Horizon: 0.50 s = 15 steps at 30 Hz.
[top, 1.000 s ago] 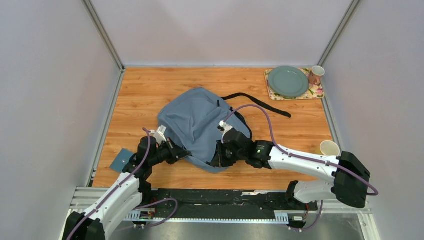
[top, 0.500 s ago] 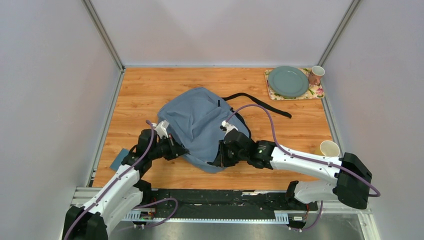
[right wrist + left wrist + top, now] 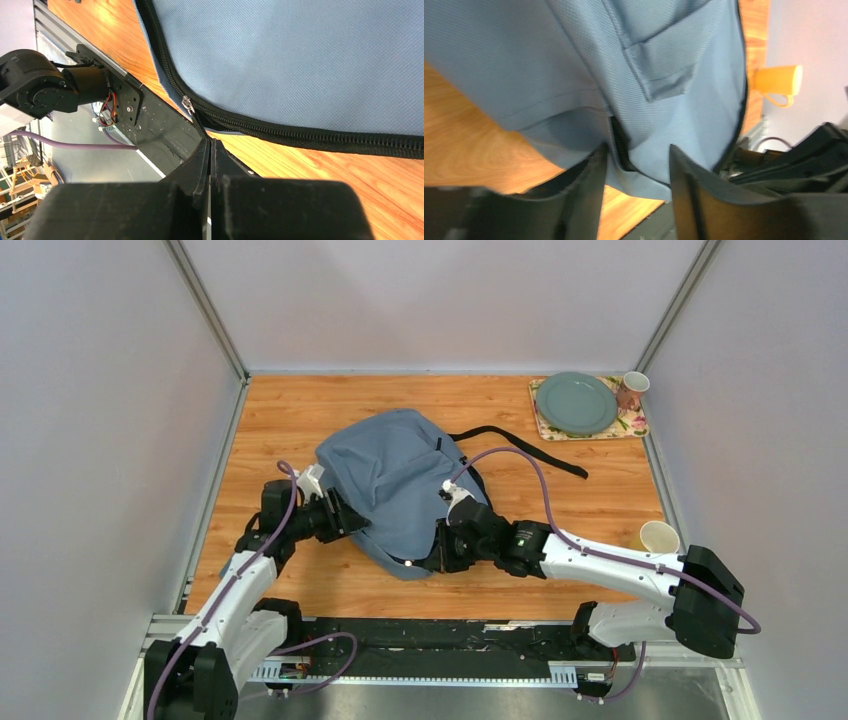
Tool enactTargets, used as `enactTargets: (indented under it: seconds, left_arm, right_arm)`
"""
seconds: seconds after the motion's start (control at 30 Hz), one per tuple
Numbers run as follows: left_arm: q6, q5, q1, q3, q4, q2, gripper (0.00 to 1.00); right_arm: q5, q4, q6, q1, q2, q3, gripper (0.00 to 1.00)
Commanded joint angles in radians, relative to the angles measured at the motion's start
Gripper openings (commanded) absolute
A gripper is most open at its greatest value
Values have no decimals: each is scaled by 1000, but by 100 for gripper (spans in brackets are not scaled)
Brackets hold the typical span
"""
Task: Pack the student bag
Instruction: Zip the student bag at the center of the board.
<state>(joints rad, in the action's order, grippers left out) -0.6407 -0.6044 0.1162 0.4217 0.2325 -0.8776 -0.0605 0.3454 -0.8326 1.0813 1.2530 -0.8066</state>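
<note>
The student bag [image 3: 395, 475] lies slumped flat at the middle of the counter [image 3: 300, 410], its black straps [image 3: 520, 445] trailing off toward 2 o'clock. The step in hand looks like working the main zip open so the bag can take its load.

The right end effector [image 3: 209, 142] sits at the bag's 6 o'clock edge. Its fingers are pressed together on the black zip pull [image 3: 199, 125], which hangs from the metal slider [image 3: 187, 103]. The left end effector [image 3: 636, 155] is at the bag's 8 o'clock edge. Its jaws stand apart, straddling a fold of fabric with a short run of zip teeth [image 3: 619, 145] between them, and clamp nothing.

To do this well, the left should close on cloth just beside the teeth, not on the teeth themselves, so the slider has a free path. The cloth needs to be taut before the right draws. The bag is soft and, I judge, will bunch and drag along if nothing anchors it. The right should pull along the line of the zip track [image 3: 310, 135], staying low over the counter. A pull away from the bag would likely jam the slider or slip the tab out. The yellow cup [image 3: 658, 536] at 4 o'clock is well apart and out of the path.
</note>
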Motion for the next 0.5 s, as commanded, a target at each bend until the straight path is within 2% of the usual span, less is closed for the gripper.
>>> enactTargets:
  seconds: [0.0, 0.03, 0.27, 0.47]
  left_arm:
    - [-52, -118, -10, -38, -114, 43, 69]
    - [-65, -120, -10, -70, -120, 57, 74]
    - [-154, -109, -9, -159, -67, 258, 75]
    - [-185, -127, 3, -202, -32, 325, 77]
  right_arm:
    - [-21, -69, 0, -3, -3, -8, 0]
    - [-25, -72, 0, -4, 2, -9, 0]
    - [-16, -77, 1, -4, 11, -8, 0]
    - [-28, -77, 6, -4, 29, -19, 0]
